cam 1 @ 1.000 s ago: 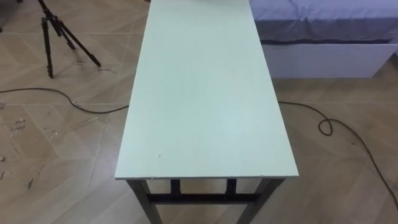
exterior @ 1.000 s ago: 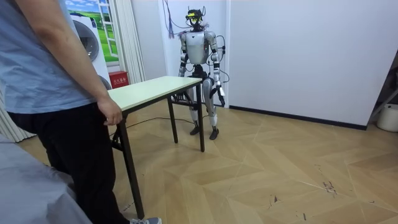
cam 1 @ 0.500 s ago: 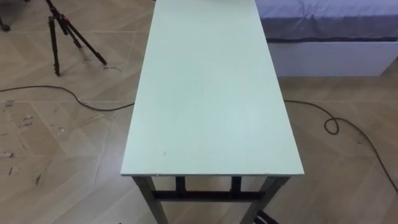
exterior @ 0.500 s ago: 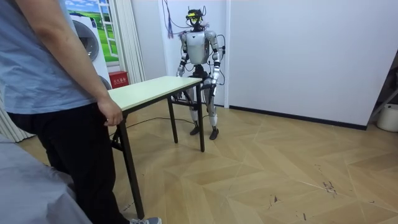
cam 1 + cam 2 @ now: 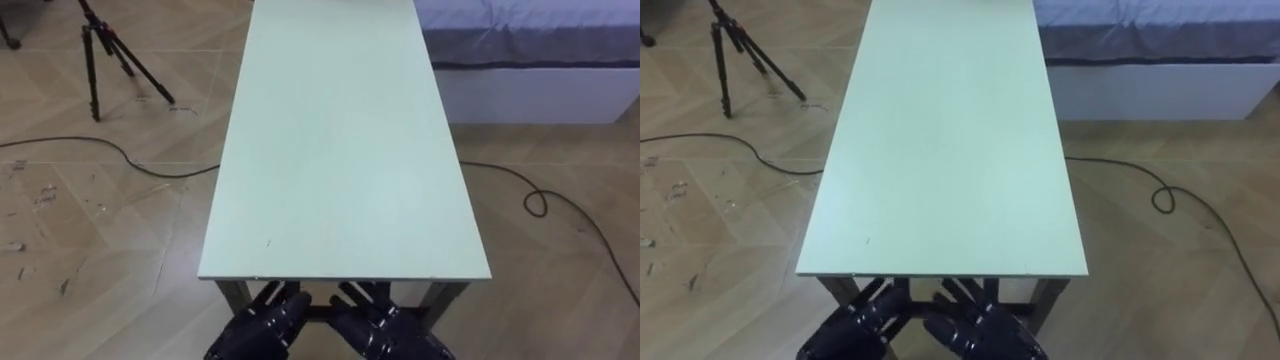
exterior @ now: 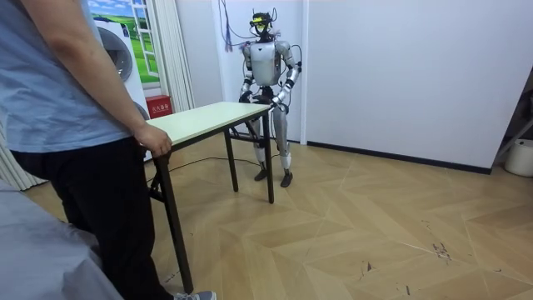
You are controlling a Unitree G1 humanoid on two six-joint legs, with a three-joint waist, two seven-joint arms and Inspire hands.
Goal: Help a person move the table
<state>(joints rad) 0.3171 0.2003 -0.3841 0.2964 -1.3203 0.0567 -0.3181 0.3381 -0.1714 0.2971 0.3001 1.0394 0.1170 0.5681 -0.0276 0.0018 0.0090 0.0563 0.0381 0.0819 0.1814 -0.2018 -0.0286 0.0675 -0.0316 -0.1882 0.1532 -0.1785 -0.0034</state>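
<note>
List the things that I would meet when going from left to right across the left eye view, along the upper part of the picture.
tripod → table → bed

- The robot stands upright with both elbows bent and its forearms brought forward at waist height.
- Its left hand sits low in front of its body, back upward, with the fingers straight, spread and pointing ahead.
- Its right hand lies just beside the left, level with it. It is also back upward, with the fingers stretched forward and fanned.
</note>
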